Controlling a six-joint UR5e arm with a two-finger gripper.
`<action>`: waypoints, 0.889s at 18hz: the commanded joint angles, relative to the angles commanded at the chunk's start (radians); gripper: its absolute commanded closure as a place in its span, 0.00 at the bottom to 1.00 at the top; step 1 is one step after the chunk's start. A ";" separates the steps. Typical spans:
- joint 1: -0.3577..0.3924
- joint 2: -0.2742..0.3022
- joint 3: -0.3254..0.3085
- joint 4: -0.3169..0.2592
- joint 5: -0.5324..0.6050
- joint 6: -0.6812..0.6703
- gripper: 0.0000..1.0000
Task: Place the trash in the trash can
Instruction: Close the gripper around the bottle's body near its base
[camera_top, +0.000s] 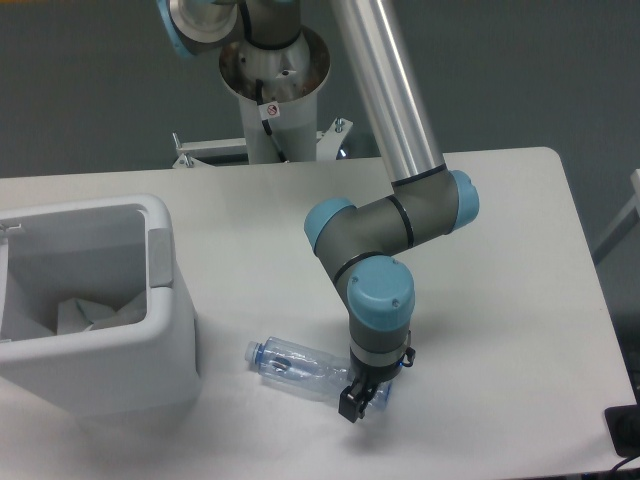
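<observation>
A crushed clear plastic bottle (300, 367) with a bluish cap end lies on its side on the table, cap toward the left. My gripper (362, 397) is lowered over the bottle's right end, its dark fingers straddling it; I cannot tell whether they are pressing on it. The white trash can (160, 345) stands at the left edge of the table. A crumpled white wrapper (85, 315) lies inside it.
The arm's base column (270, 95) rises behind the table's far edge. The table top runs on well below the bottle. A dark object (625, 430) sits off the table's right front corner.
</observation>
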 joint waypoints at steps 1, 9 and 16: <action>-0.002 0.000 0.002 0.000 0.000 0.000 0.00; -0.002 -0.002 -0.005 -0.002 0.000 0.000 0.17; -0.002 0.008 -0.002 -0.003 0.005 0.002 0.30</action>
